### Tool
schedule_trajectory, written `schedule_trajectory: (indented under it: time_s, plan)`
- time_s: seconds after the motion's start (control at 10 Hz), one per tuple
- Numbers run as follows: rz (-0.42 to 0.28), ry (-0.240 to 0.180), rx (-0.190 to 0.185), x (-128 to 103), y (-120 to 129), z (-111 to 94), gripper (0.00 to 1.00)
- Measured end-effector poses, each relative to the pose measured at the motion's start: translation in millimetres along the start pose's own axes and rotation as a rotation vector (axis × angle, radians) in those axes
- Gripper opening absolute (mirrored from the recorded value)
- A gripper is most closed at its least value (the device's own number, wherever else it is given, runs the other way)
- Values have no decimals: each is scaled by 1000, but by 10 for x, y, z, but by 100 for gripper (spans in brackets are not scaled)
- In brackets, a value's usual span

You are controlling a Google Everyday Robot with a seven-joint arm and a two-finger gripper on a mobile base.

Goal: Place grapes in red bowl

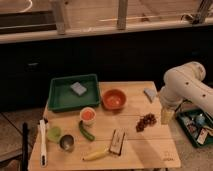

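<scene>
white arm (187, 85) bent, jaws beside grapes (146, 121)

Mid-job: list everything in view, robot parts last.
wooden table: one, tan, centre
plastic trays: two, green, back left and far right
flat block: one, grey, in tray
round shallow bowl: one, orange-red, right of tray
grapes bunch: one, dark purple, right side
small cup: one, white, orange inside, before tray
cucumber: one, green, beside cup
banana: one, yellow, front edge
metal cup: one, silver, front left
long utensil: one, white, left edge
flat bar: one, tan with dark edges, beside banana
wedge: one, grey, back right
robot arm: one, white, table's right
gripper: one, pale, right of grapes, jaws open
</scene>
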Motion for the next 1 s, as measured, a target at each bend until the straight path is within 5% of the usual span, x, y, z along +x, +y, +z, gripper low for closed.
schedule_trajectory:
  time_s: [0.7, 1.0]
  plan:
    - [-1, 0, -1, -2, 4, 7, 80]
    - [-59, 13, -4, -93, 79, 294, 80]
